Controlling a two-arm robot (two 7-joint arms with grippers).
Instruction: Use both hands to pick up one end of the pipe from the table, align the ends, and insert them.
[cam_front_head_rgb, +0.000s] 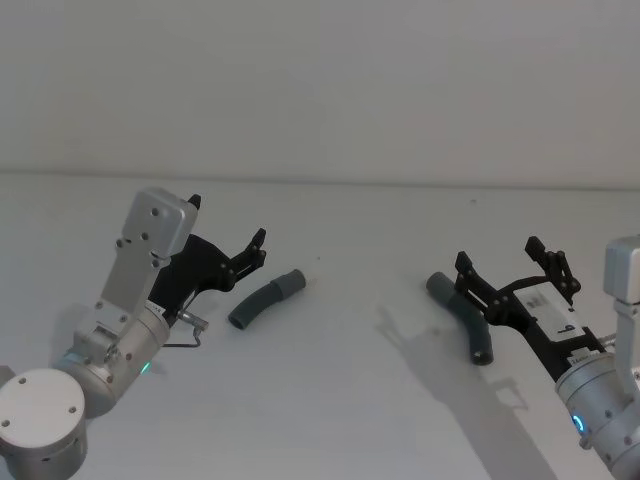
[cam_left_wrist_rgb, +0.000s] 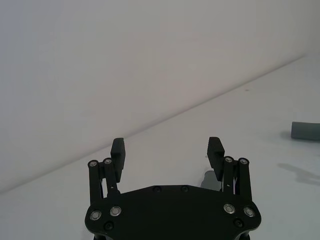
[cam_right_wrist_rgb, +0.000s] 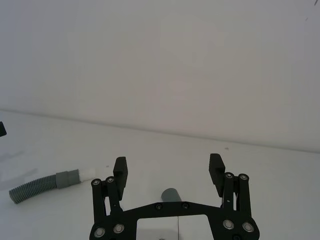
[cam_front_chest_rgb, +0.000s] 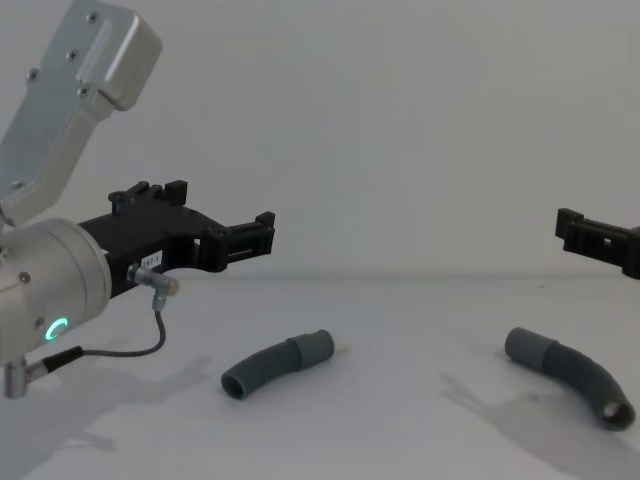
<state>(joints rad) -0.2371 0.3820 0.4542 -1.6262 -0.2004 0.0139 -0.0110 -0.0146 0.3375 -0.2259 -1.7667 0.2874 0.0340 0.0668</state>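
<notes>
Overhead, the left pipe piece (cam_front_head_rgb: 265, 300) lies on the tabletop (cam_front_head_rgb: 350, 420) just beside the left tool (cam_front_head_rgb: 227, 222), off its fingertips toward the robot's right. Its smooth cuff (cam_front_head_rgb: 292, 283) is at the inner, farther end. The right pipe piece (cam_front_head_rgb: 462, 315) lies beneath the right tool (cam_front_head_rgb: 498, 258), and in the head view one finger crosses the hose. The two pieces are well apart, each with its cuff on the side nearer the other.

Chest view gives the height that the head view flattens. Both tools hang above the tabletop, with the left tool (cam_front_chest_rgb: 225, 205) well over the left pipe piece (cam_front_chest_rgb: 278, 363). Neither tool touches a hose.

Right wrist view adds a detail: a short white stub (cam_right_wrist_rgb: 87, 173) sticks out of the left piece's cuff. The same view puts the right piece's cuff end low between the right tool's fingers (cam_right_wrist_rgb: 120, 172), close to the palm.

Left wrist view shows the left tool (cam_left_wrist_rgb: 167, 150) with a wide gap between its fingers.

Both tools are spread wide and hold nothing.
</notes>
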